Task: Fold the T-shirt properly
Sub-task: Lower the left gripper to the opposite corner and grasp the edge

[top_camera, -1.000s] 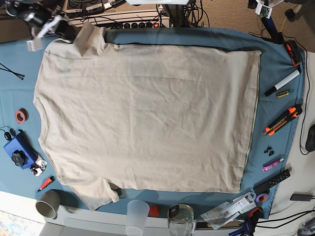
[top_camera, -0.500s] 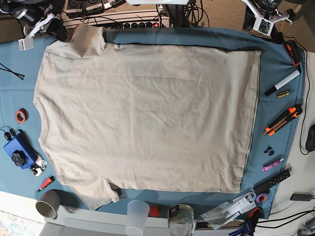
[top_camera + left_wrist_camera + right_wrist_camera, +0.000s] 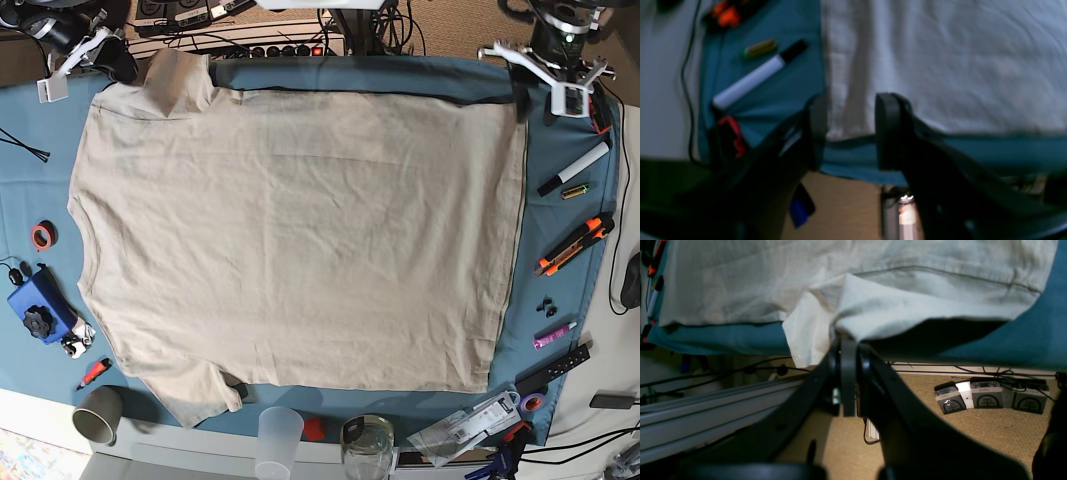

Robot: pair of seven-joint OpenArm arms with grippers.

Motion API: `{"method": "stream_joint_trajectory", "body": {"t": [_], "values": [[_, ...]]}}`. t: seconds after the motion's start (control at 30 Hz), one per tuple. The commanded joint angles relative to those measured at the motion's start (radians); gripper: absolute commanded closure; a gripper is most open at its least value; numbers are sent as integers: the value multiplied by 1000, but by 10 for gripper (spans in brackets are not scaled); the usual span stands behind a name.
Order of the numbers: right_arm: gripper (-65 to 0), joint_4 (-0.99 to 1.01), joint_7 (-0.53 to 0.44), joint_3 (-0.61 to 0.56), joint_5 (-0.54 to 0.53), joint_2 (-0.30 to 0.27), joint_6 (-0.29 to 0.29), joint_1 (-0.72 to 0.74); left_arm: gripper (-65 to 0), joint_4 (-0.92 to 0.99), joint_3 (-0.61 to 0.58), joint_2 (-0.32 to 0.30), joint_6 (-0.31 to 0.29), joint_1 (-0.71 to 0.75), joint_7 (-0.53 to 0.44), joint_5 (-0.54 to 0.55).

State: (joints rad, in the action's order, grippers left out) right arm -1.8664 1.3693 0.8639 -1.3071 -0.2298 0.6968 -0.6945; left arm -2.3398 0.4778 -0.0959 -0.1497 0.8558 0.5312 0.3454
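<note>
shirt: T-shirt (image 3: 300, 235) lies flat across the tablecloth (image 3: 560, 300) | right: your right gripper (image 3: 848, 343) is clenched on the sleeve (image 3: 873, 311) — a fold anchor | left: your left gripper (image 3: 846, 130) is part open, still moving high above the hem corner (image 3: 843, 130); not yet ready to pinch

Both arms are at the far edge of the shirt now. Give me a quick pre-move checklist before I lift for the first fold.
1. Right gripper shut on the sleeve of the T-shirt: ok, jaws closed on a bunch of fabric at the table edge.
2. Left gripper gripping the hem corner: not ok, jaws part open and well above the corner, not yet closed.
3. Shirt body spread flat: ok, only light wrinkles in the base view.
4. Marker off the fabric: ok, lying beside the hem on the tablecloth.
5. Tablecloth not caught by the right gripper: cannot tell.
</note>
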Motion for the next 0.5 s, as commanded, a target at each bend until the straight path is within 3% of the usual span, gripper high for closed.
{"method": "stream_joint_trajectory", "body": {"t": [0.0, 0.2, 0.47], "values": [[0, -15, -9, 9, -20, -14, 1, -6, -246, -16, 2, 7, 2, -6, -16, 23], [0, -15, 6, 9, -20, -17, 1, -7, -246, 107, 2, 49, -4, -88, 88, 124], [0, -15, 15, 9, -20, -37, 1, -7, -246, 182, 2, 62, -7, -134, 90, 127]]}}
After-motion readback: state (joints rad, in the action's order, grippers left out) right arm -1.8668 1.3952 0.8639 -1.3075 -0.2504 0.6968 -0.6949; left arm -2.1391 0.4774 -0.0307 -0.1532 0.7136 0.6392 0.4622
